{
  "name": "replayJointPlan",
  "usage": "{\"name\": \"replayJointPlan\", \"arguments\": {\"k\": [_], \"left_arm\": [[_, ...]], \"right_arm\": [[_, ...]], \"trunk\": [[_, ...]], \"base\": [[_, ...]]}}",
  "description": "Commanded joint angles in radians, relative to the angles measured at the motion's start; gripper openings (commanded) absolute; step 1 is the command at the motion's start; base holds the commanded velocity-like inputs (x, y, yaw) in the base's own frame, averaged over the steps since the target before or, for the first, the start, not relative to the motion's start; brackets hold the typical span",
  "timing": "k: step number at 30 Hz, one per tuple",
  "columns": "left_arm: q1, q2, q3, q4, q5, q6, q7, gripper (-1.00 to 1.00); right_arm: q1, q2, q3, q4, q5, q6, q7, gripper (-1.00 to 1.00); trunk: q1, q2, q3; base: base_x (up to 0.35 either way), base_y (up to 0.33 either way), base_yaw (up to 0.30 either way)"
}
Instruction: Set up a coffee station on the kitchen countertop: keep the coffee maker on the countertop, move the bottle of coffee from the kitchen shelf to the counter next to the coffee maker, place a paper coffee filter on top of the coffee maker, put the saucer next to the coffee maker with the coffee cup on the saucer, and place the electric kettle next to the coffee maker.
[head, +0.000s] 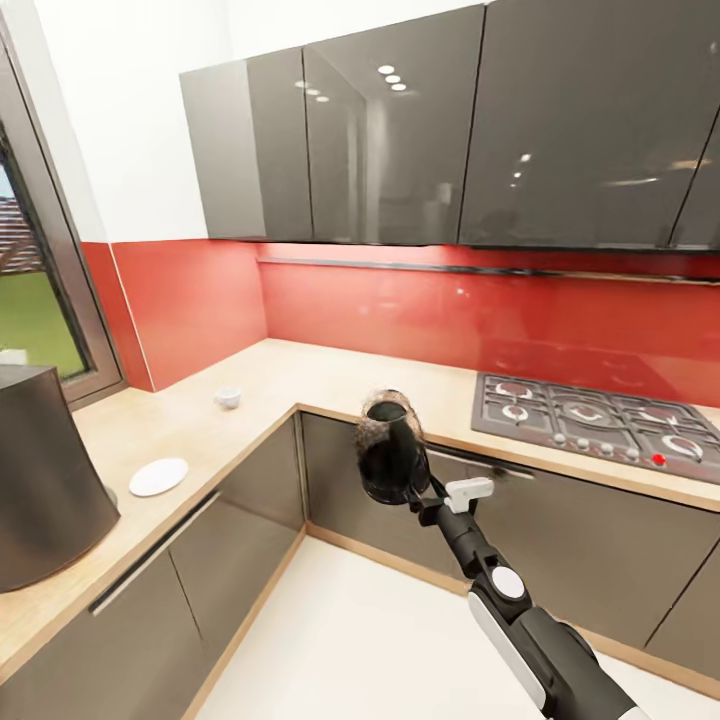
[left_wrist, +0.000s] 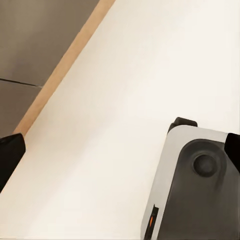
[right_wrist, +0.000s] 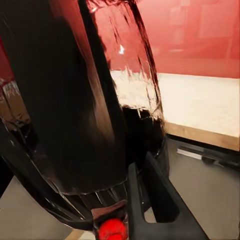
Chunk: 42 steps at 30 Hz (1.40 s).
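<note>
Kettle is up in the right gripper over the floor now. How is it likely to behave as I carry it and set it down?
The electric kettle looks like dark glass, so probably fragile and slick. It hangs out past the right gripper, held low near its base, so it may swing or tilt. Its tall, tapered shape should stand steadily on the countertop.

Bright, even light; possibly slight edge distortion.
</note>
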Motion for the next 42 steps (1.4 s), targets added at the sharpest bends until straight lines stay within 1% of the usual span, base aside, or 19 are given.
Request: {"name": "replayJointPlan", "arguments": {"k": [1,5,9,13,29,38,42], "left_arm": [[-0.002,0.0,-0.008,0.005,0.01,-0.006,-0.005,1.0],[-0.002,0.001,-0.008,0.004,0.01,-0.006,-0.001,1.0],[-0.002,-0.003,-0.009,0.004,0.011,-0.007,0.035,1.0],[-0.002,-0.005,-0.009,0.004,0.01,-0.008,0.045,1.0],[-0.002,-0.007,-0.009,0.004,0.011,-0.008,0.046,1.0],[-0.002,-0.008,-0.009,0.003,0.011,-0.008,0.046,1.0],[-0.002,-0.008,-0.008,0.003,0.011,-0.009,0.046,1.0]], "right_arm": [[-0.001,-0.002,0.005,-0.001,-0.008,-0.005,-0.007,-1.0],[-0.001,-0.001,0.005,-0.001,-0.008,-0.005,-0.007,-1.0],[-0.001,-0.001,0.005,-0.001,-0.008,-0.005,-0.008,-1.0],[-0.001,-0.001,0.005,-0.001,-0.009,-0.005,-0.007,-1.0],[-0.001,-0.001,0.005,-0.008,-0.009,-0.005,-0.008,-1.0],[-0.001,0.001,0.006,-0.01,-0.01,-0.005,-0.008,-1.0],[-0.001,0.002,0.007,-0.01,-0.01,-0.005,-0.008,-1.0]], "trunk": [[0.001,-0.002,-0.002],[0.001,-0.002,-0.002],[0.001,-0.002,-0.002],[0.001,-0.002,-0.002],[0.001,-0.002,-0.002],[0.001,-0.002,0.005],[0.001,-0.002,0.008]], "base": [[0.206,-0.215,0.263],[0.192,-0.223,0.272],[0.177,-0.231,0.276],[0.169,-0.236,0.277],[0.167,-0.238,0.277],[0.167,-0.238,0.261],[0.1,-0.097,0.249]]}}
